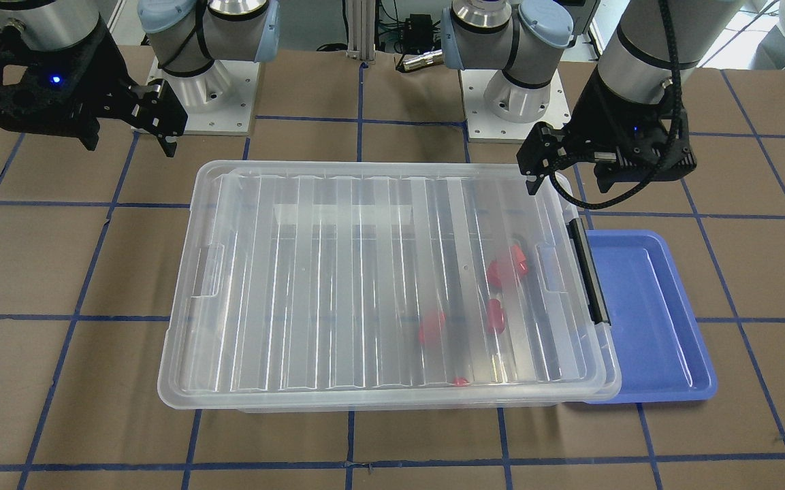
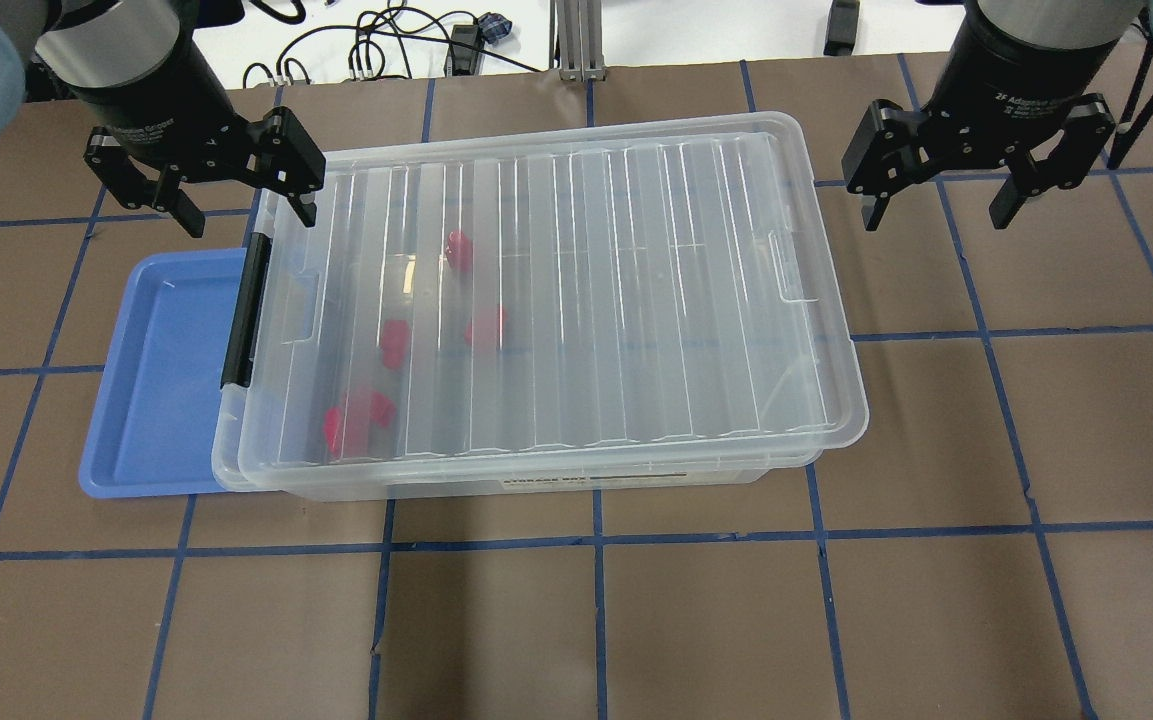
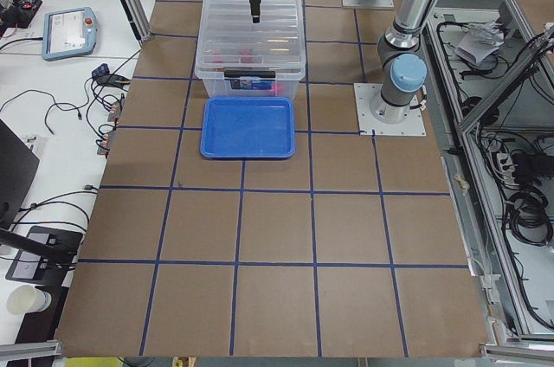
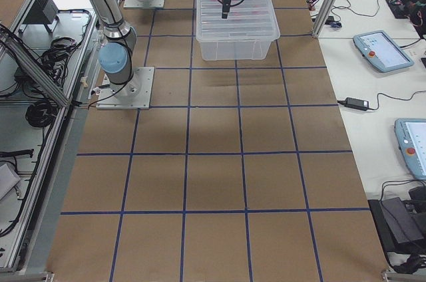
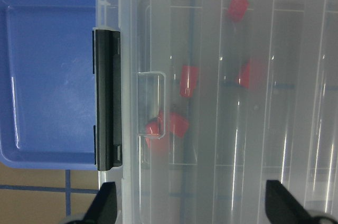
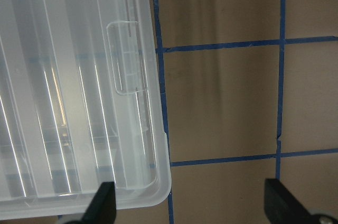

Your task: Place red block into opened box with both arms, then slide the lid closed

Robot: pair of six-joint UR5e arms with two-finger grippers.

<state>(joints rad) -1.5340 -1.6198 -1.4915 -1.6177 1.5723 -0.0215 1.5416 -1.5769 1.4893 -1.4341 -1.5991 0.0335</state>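
The clear box (image 2: 636, 482) stands mid-table, its black bar (image 2: 244, 310) on the short side toward the robot's left. The ridged clear lid (image 2: 616, 300) lies over almost all of it, set slightly away from the bar end. Several red blocks (image 2: 356, 420) (image 1: 508, 267) (image 5: 188, 80) lie inside under the lid, near the bar end. My left gripper (image 2: 251, 215) (image 1: 569, 182) (image 5: 193, 208) hangs open and empty over the box near the bar end. My right gripper (image 2: 936, 215) (image 1: 130, 144) (image 6: 191, 205) hangs open and empty over the table beside the box's other short end.
A blue tray (image 2: 156, 380) with nothing in it lies against the box's bar end. The table is brown paper with a blue tape grid. The two arm bases (image 1: 201, 95) stand at the robot's edge of the table. Cables lie beyond the far edge.
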